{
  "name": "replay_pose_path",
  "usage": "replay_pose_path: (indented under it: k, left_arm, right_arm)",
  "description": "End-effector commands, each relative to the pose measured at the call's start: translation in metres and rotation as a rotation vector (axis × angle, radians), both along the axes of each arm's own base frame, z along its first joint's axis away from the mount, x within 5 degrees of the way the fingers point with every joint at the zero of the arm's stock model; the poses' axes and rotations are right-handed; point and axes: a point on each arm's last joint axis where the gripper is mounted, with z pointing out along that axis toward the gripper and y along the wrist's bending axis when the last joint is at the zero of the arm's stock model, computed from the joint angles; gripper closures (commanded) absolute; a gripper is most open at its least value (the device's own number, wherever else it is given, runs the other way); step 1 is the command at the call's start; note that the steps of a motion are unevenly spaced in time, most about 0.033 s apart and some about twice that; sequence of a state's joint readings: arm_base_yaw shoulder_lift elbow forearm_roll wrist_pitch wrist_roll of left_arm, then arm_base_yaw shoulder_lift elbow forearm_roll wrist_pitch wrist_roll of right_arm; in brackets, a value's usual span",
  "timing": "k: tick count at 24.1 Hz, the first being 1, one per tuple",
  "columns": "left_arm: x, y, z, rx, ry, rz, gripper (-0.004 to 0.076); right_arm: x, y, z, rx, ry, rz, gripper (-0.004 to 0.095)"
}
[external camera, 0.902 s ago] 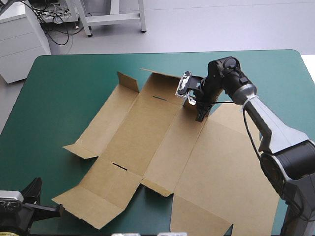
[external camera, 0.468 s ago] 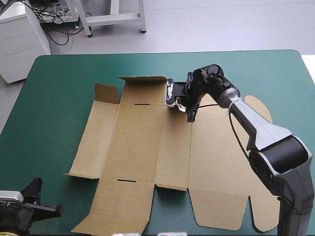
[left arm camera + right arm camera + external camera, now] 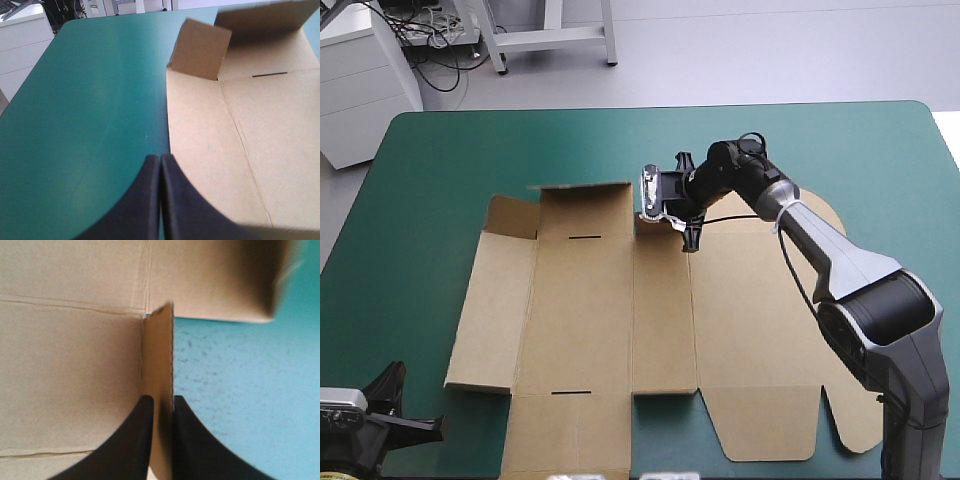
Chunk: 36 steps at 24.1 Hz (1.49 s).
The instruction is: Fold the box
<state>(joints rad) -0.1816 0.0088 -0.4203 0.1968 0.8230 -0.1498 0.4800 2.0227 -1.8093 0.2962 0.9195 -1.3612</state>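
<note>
- The brown box (image 3: 610,310) lies opened out and mostly flat on the teal-green cover (image 3: 440,180), with its far flaps raised.
- The right wrist view shows the right gripper (image 3: 160,400) pinching an upright flap (image 3: 159,365).
- The right arm reaches to the box's far edge. The left gripper (image 3: 160,157) is clenched and empty at the near left corner.

From my screen I see the table (image 3: 420,200), its teal-green cover (image 3: 840,150) smooth, corners rounded. Beyond its far left corner stands a white cabinet (image 3: 360,90), with dark cables (image 3: 438,62) on the grey floor (image 3: 740,50) just beside it. The legs of a pale frame (image 3: 555,38) stand past the far edge.
</note>
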Motion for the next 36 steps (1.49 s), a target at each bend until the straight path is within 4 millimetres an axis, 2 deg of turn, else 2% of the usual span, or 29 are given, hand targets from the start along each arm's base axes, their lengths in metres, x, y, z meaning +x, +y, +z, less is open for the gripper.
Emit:
replay_pose_path:
  k: [1, 4, 6, 11, 13, 14, 17, 19, 21, 22, 23, 25, 26, 30, 32, 36]
  left_arm:
    - [0.002, -0.001, 0.011, -0.015, -0.073, -0.012, 0.0756]
    - [0.002, -0.001, 0.011, -0.015, -0.073, -0.012, 0.0756]
    - [0.002, -0.001, 0.011, -0.015, -0.073, -0.012, 0.0756]
    - [0.002, -0.002, 0.011, -0.017, -0.073, -0.013, 0.0756]
    - [0.002, -0.002, 0.011, -0.019, -0.072, -0.013, 0.0756]
    - [0.002, -0.002, 0.011, -0.019, -0.073, -0.014, 0.0756]
    - [0.002, -0.003, 0.011, -0.031, -0.072, -0.02, 0.0756]
    - [0.002, -0.003, 0.011, -0.036, -0.071, -0.023, 0.0756]
    - [0.002, -0.003, 0.011, -0.036, -0.071, -0.023, 0.0756]
    - [0.002, -0.003, 0.011, -0.036, -0.071, -0.023, 0.0755]
    - [0.002, -0.003, 0.011, -0.036, -0.071, -0.023, 0.0752]
    - [0.002, -0.003, 0.011, -0.036, -0.071, -0.023, 0.0717]
    - [0.002, -0.003, 0.011, -0.036, -0.071, -0.023, 0.0675]
    - [0.002, -0.003, 0.011, -0.036, -0.072, -0.023, 0.0496]
    - [0.002, -0.003, 0.011, -0.036, -0.072, -0.023, 0.0424]
    - [0.002, -0.003, 0.011, -0.034, -0.072, -0.022, 0.0393]
  right_arm:
    - [-0.004, 0.0, 0.034, 0.072, -0.091, -0.004, 0.0646]
    - [-0.003, 0.0, 0.035, 0.08, -0.103, -0.011, 0.0516]
    - [-0.004, 0.0, 0.039, 0.099, -0.094, -0.042, 0.0466]
    - [-0.008, -0.005, 0.062, 0.194, -0.015, -0.226, 0.0474]
    - [-0.011, -0.008, 0.077, 0.207, -0.021, -0.267, 0.0521]
    - [-0.012, -0.01, 0.085, 0.225, -0.027, -0.298, 0.0579]
    - [-0.017, -0.015, 0.108, 0.285, -0.038, -0.377, 0.0881]
    - [-0.02, -0.02, 0.119, 0.347, 0.002, -0.5, 0.0908]
    - [-0.018, -0.033, 0.118, 0.346, 0.047, -0.696, 0.0909]
    - [-0.016, -0.046, 0.114, 0.317, 0.088, -0.815, 0.0909]
    - [-0.015, -0.053, 0.111, 0.296, 0.12, -0.861, 0.091]
    - [-0.017, -0.07, 0.108, 0.249, 0.19, -0.948, 0.091]
    - [-0.019, -0.078, 0.112, 0.261, 0.211, -0.997, 0.091]
    - [-0.041, -0.089, 0.13, 0.319, 0.204, -1.054, 0.091]
    - [-0.056, -0.096, 0.128, 0.334, 0.206, -1.07, 0.0912]
    - [-0.085, -0.11, 0.116, 0.392, 0.209, -1.121, 0.0912]
